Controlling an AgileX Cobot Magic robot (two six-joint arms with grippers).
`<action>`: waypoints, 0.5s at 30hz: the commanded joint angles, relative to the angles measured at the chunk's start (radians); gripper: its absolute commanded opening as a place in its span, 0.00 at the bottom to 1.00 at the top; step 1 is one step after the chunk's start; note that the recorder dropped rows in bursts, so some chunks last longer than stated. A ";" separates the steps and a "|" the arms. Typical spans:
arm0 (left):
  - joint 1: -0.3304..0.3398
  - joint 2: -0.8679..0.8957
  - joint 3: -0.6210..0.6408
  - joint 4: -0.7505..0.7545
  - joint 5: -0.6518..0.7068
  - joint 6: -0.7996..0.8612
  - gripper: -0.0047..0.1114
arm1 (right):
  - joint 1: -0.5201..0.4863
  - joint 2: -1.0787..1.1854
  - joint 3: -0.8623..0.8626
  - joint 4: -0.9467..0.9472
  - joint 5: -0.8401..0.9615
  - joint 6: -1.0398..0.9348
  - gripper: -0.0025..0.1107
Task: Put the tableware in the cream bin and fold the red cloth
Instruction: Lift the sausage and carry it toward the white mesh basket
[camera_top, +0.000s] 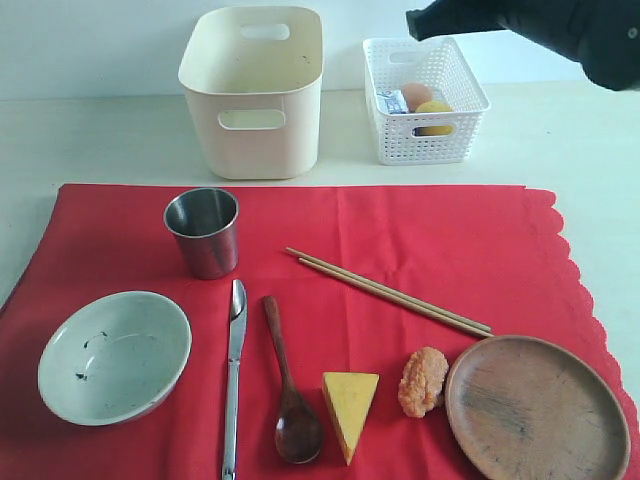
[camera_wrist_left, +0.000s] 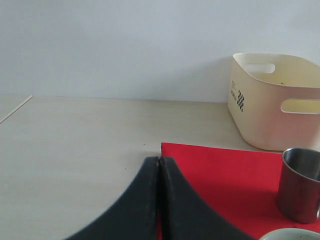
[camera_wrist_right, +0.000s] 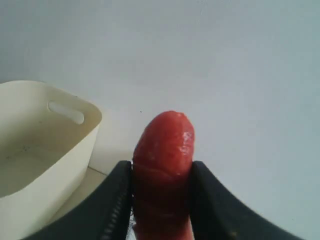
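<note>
Right jaws, clenched on a glossy red sausage (camera_wrist_right: 162, 165), hang at upper right above the white lattice basket (camera_top: 395, 145), left jaws closed and empty: food-clearing seems in hand, next comes lowering and letting go there, with the steel cup (camera_top: 203, 232) and other tableware untouched on the bright red fabric cloth (camera_top: 430, 230) mid-frame.

The cloth (camera_top: 420, 240) is plain bright red. The bin (camera_top: 255, 95) is cream, with a small black checked mark (camera_wrist_left: 241, 98) on one side. The basket (camera_top: 425, 130) is white lattice. The cup (camera_top: 205, 235) is grey steel, the bowl (camera_top: 115, 355) pale green-white with dark specks, the plate (camera_top: 537, 408) streaky brown, the spoon (camera_top: 285, 385) dark brown, the cheese wedge (camera_top: 350, 405) yellow, the sausage (camera_wrist_right: 162, 160) glossy red.
</note>
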 joint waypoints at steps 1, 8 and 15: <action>-0.006 -0.006 0.000 0.000 0.003 0.000 0.06 | 0.001 0.093 -0.135 0.015 0.097 -0.004 0.02; -0.006 -0.006 0.000 0.000 0.003 0.000 0.06 | -0.010 0.230 -0.310 0.055 0.211 -0.004 0.02; -0.006 -0.006 0.000 0.000 0.003 0.000 0.06 | -0.077 0.335 -0.426 0.102 0.337 0.026 0.02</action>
